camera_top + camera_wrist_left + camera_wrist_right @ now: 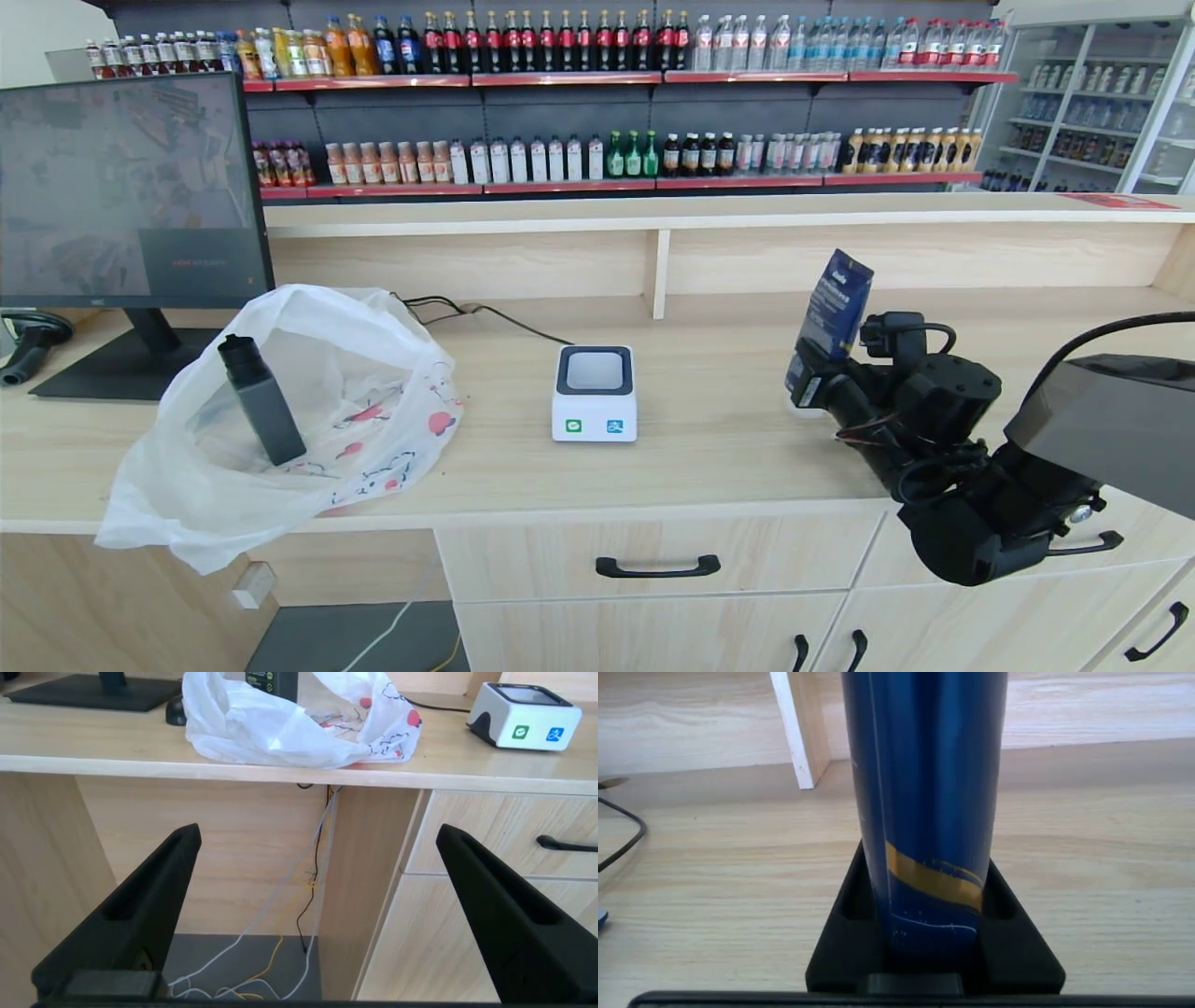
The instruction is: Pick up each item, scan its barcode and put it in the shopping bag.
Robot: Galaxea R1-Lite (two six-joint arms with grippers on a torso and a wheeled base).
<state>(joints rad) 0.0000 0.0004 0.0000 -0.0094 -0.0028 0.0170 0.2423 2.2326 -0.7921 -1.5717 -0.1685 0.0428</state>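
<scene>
At the far left of the head view, a monitor (131, 187) stands on the wooden counter (728, 448). A black handheld scanner (28, 347) lies at the frame's left edge beside the monitor's foot.

Just right of the monitor sits the white plastic shopping bag (373, 439) with its mouth open. Its lower left corner sags over the counter's front edge. A dark grey bottle (260, 401) leans inside it, cap toward the upper left.

In the left wrist view the left gripper (318, 840) is below counter height, facing the cabinet front. Its two fingers are spread wide with nothing between them. The bag hangs over the edge above it, and loose wires trail in the gap beneath.

In the centre of the head view is the white desktop barcode scanner (595, 392), its window facing up. It sits back from the front edge, and its black cable (485, 315) runs off toward the upper left. Bare wood lies between it and the bag, and a wider bare stretch lies to its right.

At centre right, the right gripper (814, 375) clamps a dark blue packet (834, 313) by its lower end. The packet stands up tilted, its top leaning right, over the counter and well apart from the scanner. In the right wrist view the packet (924, 793) sits pinched between the black fingers (854, 891), with the counter's back wall and a white divider (801, 728) behind it.

Below the front edge run drawers with black handles (657, 567).
</scene>
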